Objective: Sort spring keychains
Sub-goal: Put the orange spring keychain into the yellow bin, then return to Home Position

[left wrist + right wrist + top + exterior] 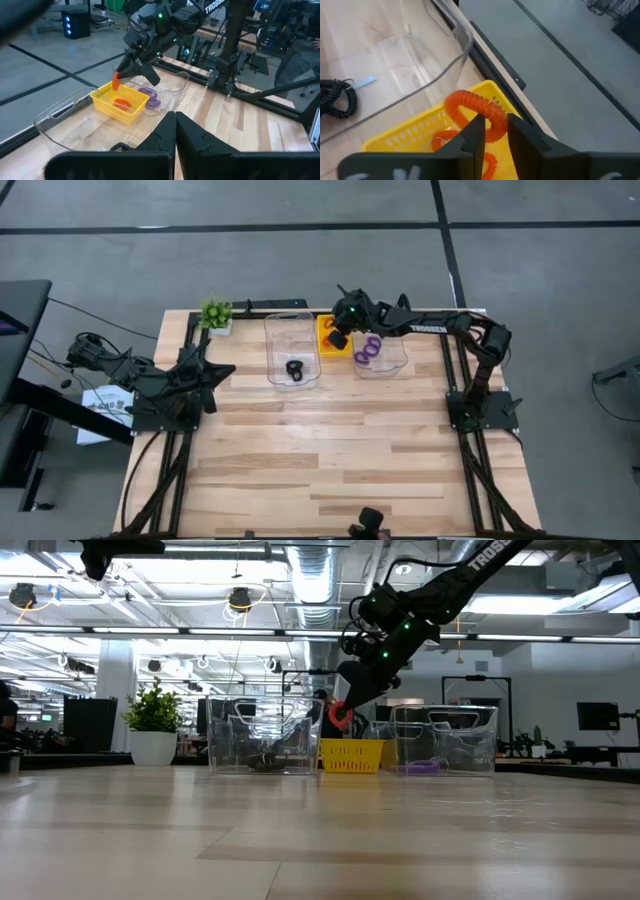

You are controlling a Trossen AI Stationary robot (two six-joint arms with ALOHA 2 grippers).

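Note:
My right gripper (338,338) hangs over the yellow tray (326,348) at the table's far edge, shut on a red-orange spring keychain (476,111). Another red-orange keychain (121,103) lies in the tray. A black keychain (294,370) rests on the floor of the left clear container (290,330). Purple keychains (367,350) lie in the right clear container (392,360). My left gripper (225,370) waits shut near the table's left edge, touching nothing. My right gripper pinches the red-orange keychain between its two fingers (472,134), on one stretch of the coil (492,127). It comes slanting down from above and from the right. The loop (341,717) is lifted clear and hangs at the fingertips above the yellow tray (352,755).
A small green plant in a white pot (216,315) stands at the far left corner. The two clear containers flank the tray along the far edge. Bare wooden tabletop (330,450) spreads toward the near edge. Black frame rails run along both sides.

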